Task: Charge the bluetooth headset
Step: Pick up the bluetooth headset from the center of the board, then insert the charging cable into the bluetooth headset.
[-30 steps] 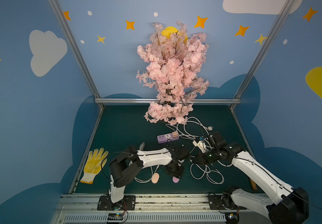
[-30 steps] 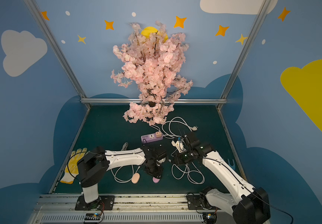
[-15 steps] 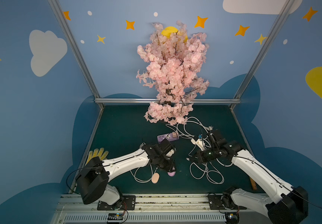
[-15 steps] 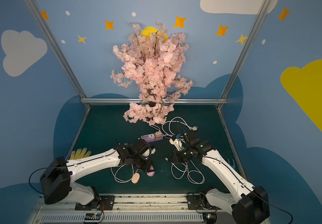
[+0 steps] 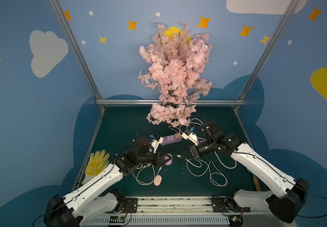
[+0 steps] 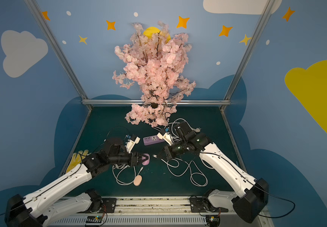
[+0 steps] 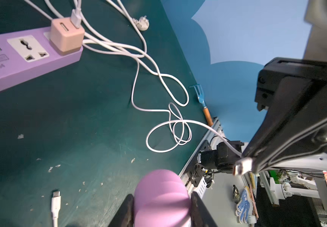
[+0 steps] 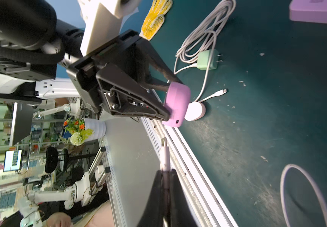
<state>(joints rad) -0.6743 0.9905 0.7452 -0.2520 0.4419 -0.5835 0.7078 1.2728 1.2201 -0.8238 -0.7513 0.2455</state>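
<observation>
The bluetooth headset is a pink-purple rounded case [image 5: 169, 158] [image 6: 147, 159], and my left gripper [image 5: 163, 158] [image 7: 161, 198] is shut on it, one finger on each side, holding it above the green mat. My right gripper [image 5: 185, 155] [image 8: 165, 173] is shut on the plug of a white charging cable [image 5: 178, 155] [image 8: 163, 155]. The plug tip points at the case with a short gap between them. The right wrist view shows the case [image 8: 178, 104] with a small port on its lower edge.
A purple power strip [image 5: 170, 140] with a pink adapter [image 5: 177, 136] lies behind the grippers, under the pink blossom tree [image 5: 176, 78]. White cable loops [image 5: 208, 169], a peach oval pad [image 5: 157, 180], a green charger [image 8: 207, 60] and a yellow glove [image 5: 96, 164] lie on the mat.
My left arm has swung out and lifted the case off the mat, turning it toward the right gripper. The right gripper has shifted slightly, still holding the plug.
</observation>
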